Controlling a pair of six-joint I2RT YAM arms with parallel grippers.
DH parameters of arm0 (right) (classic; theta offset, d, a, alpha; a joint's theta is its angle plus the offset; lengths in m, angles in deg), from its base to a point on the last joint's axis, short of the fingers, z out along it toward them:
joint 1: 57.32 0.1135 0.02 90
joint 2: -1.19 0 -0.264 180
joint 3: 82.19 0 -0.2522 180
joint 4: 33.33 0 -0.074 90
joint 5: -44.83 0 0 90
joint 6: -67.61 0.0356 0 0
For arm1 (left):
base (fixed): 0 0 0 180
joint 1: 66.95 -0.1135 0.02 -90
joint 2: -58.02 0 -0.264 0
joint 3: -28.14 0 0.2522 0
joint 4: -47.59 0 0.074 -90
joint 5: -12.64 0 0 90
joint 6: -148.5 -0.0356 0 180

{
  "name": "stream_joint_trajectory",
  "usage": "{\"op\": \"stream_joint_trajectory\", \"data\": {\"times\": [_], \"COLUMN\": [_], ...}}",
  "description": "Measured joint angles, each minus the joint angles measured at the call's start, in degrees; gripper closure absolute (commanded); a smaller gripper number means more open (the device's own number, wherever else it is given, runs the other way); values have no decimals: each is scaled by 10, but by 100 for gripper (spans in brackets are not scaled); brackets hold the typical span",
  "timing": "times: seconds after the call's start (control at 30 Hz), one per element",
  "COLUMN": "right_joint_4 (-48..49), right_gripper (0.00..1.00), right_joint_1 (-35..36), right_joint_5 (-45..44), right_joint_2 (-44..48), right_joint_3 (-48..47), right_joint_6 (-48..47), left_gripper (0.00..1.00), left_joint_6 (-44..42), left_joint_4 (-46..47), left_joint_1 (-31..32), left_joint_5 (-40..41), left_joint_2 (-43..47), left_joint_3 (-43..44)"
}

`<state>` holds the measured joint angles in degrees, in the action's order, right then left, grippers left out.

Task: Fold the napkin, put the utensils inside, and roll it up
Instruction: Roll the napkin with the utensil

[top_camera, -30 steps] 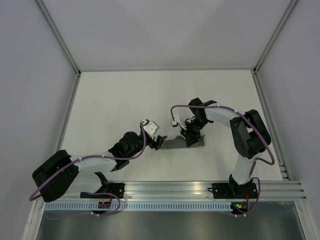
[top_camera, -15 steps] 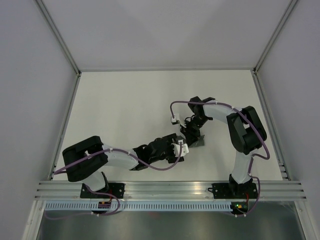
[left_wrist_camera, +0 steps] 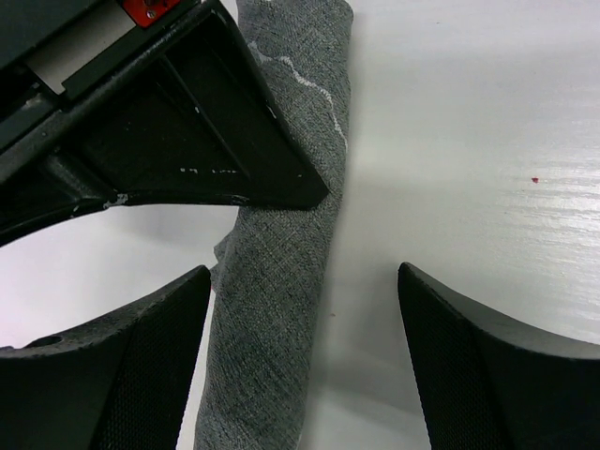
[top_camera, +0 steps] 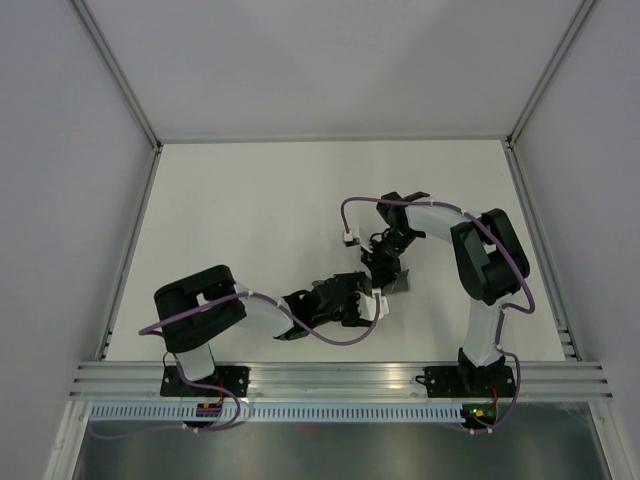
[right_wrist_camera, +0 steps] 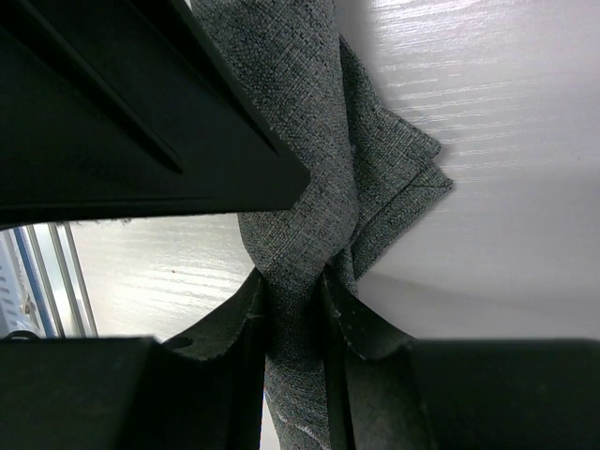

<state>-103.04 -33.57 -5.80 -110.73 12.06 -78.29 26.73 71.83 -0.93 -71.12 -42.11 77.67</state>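
Right gripper (right_wrist_camera: 292, 305) is clamping the napkin (right_wrist_camera: 309, 141). Its jaws are pinching the rolled dark grey cloth near one end, where loose corners are fanning out to the side. This grip is judged to be keeping the roll from unwinding.

Left gripper (left_wrist_camera: 302, 281) is standing wide open, straddling another stretch of the roll with neither pad touching it. This stance is judged ready for a tuck or a re-grip.

The napkin is lying as a narrow roll on the bench (left_wrist_camera: 469, 112), right of centre and toward the near edge. No utensils are showing, and whether any are lying inside cannot be told.

Left arm (top_camera: 250, 310) is reaching low and rightward across the bench. Right arm (top_camera: 480, 260) is folding back on itself, with its wrist pointing down at the roll.
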Motion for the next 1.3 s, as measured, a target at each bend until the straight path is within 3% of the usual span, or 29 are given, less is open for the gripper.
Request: {"op": "stream_joint_trajectory", "data": {"times": [1.3], "right_joint_4": [-79], "right_gripper": [89], "right_joint_1": [-29], "right_joint_5": [43], "right_joint_2": [-65], "right_joint_3": [-56], "right_joint_6": [-4], "left_gripper": [39], "left_joint_6": [-14], "left_joint_4": [-23], "left_joint_1": [-7], "left_joint_5": [11], "left_joint_2": [-47], "left_joint_3": [56]}}
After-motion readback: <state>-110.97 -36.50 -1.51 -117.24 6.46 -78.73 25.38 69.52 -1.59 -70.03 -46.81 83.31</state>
